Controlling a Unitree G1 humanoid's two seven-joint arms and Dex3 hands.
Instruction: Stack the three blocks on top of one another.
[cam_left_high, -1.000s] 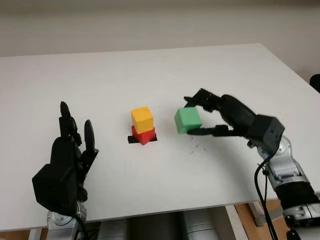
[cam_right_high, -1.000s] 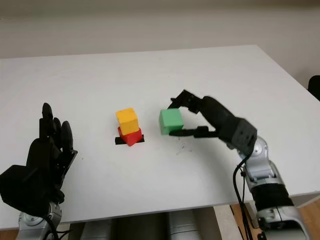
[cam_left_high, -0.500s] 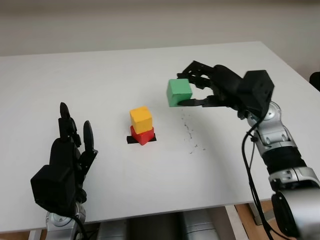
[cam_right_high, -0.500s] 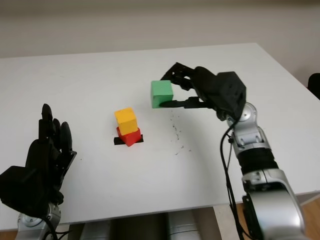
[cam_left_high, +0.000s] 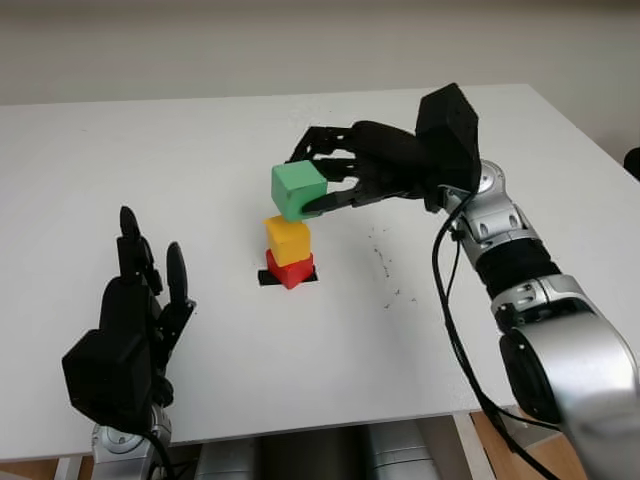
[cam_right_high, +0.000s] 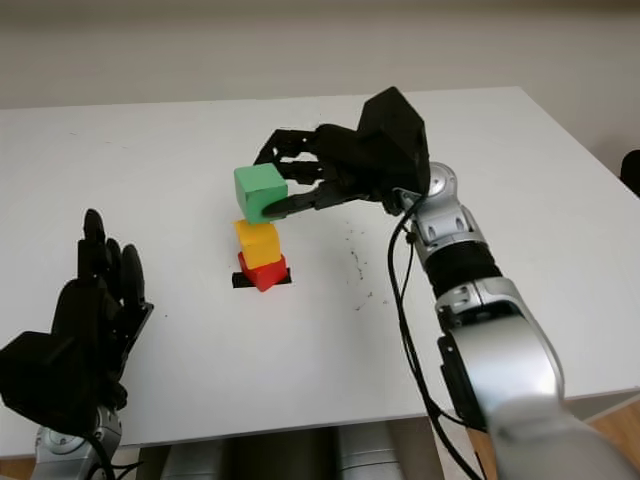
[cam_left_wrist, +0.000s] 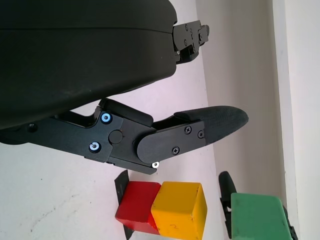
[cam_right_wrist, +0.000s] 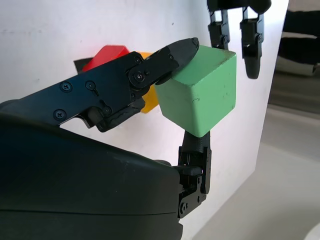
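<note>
A yellow block (cam_left_high: 288, 240) sits on a red block (cam_left_high: 291, 270) near the middle of the white table (cam_left_high: 200, 150), over a black mark (cam_left_high: 270, 279). My right hand (cam_left_high: 322, 180) is shut on a green block (cam_left_high: 298, 189) and holds it in the air just above the yellow block, with a small gap between them. In the right wrist view the green block (cam_right_wrist: 199, 90) is pinched between fingertips (cam_right_wrist: 182, 49), with the red block (cam_right_wrist: 107, 54) behind. My left hand (cam_left_high: 135, 310) is open at the table's front left, away from the blocks.
Small dark specks (cam_left_high: 385, 265) mark the table to the right of the stack. The table's front edge (cam_left_high: 330, 425) runs close to both arms, and its right edge (cam_left_high: 585, 125) lies beyond the right arm.
My right hand has carried the green block up and to the left, from beside the stack to just above the yellow block. The left hand has not moved.
</note>
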